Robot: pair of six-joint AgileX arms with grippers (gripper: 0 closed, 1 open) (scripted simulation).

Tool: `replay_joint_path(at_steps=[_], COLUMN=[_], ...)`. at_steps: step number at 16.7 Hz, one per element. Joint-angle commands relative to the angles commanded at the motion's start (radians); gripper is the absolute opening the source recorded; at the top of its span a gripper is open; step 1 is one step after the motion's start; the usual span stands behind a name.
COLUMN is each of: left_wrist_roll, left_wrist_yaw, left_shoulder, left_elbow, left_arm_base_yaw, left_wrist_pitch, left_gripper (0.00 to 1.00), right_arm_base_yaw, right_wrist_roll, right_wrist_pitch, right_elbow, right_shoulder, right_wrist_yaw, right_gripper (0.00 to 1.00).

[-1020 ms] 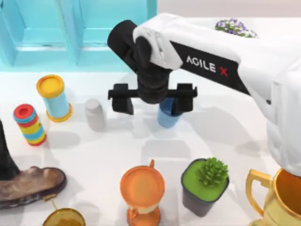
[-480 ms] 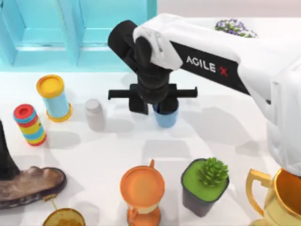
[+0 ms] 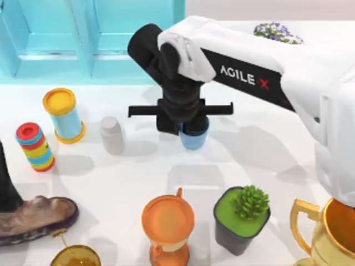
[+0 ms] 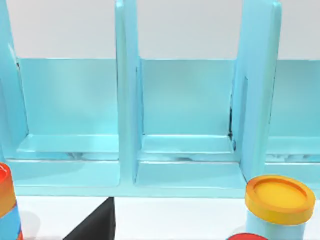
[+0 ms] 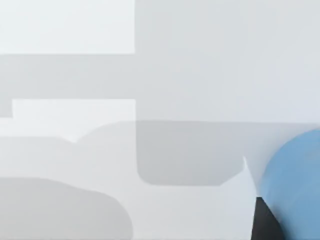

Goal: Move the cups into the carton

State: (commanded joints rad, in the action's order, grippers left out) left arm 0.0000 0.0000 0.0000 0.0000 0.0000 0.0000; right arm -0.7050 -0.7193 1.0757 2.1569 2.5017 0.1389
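A plain blue cup [image 3: 194,139] stands on the white table near the middle. My right gripper [image 3: 186,128] reaches down over it from the right, its black fingers drawn in against the cup's rim and shut on it. In the right wrist view the blue cup [image 5: 296,187] sits close at the edge, with a dark finger [image 5: 265,222] against it. The light-blue carton [image 3: 83,61], split by dividers, lies at the back left; its compartments [image 4: 187,100] face the left wrist camera. My left arm [image 3: 5,177] stays parked at the table's left edge.
A yellow-lidded blue can [image 3: 62,113], a striped stack [image 3: 35,147] and a grey bottle [image 3: 112,134] stand left of the cup. In front are an orange goblet [image 3: 167,224], a potted plant [image 3: 242,216], a gold trophy [image 3: 330,233] and a brown shoe [image 3: 36,217].
The right gripper's fingers have drawn in from wide apart to tight on the blue cup. The cup has shifted slightly left.
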Motion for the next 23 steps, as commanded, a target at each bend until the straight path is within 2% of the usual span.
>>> replay_joint_path(at_steps=[7, 12, 20, 23], left_wrist_roll=[0.0, 0.0, 0.0, 0.0], left_wrist_yaw=[0.0, 0.0, 0.0, 0.0], left_shoulder=[0.0, 0.0, 0.0, 0.0], left_elbow=[0.0, 0.0, 0.0, 0.0], left_arm_base_yaw=[0.0, 0.0, 0.0, 0.0], left_wrist_pitch=[0.0, 0.0, 0.0, 0.0], left_gripper=[1.0, 1.0, 1.0, 1.0], right_arm_base_yaw=[0.009, 0.064, 0.163, 0.168], right_wrist_roll=[0.002, 0.008, 0.165, 0.173], right_wrist_pitch=[0.057, 0.145, 0.137, 0.137], right_elbow=[-0.046, -0.118, -0.174, -0.176], right_shoulder=[-0.067, -0.182, -0.322, -0.333], right_wrist_yaw=[-0.023, -0.025, -0.032, -0.031], right_gripper=[0.0, 0.0, 0.0, 0.0])
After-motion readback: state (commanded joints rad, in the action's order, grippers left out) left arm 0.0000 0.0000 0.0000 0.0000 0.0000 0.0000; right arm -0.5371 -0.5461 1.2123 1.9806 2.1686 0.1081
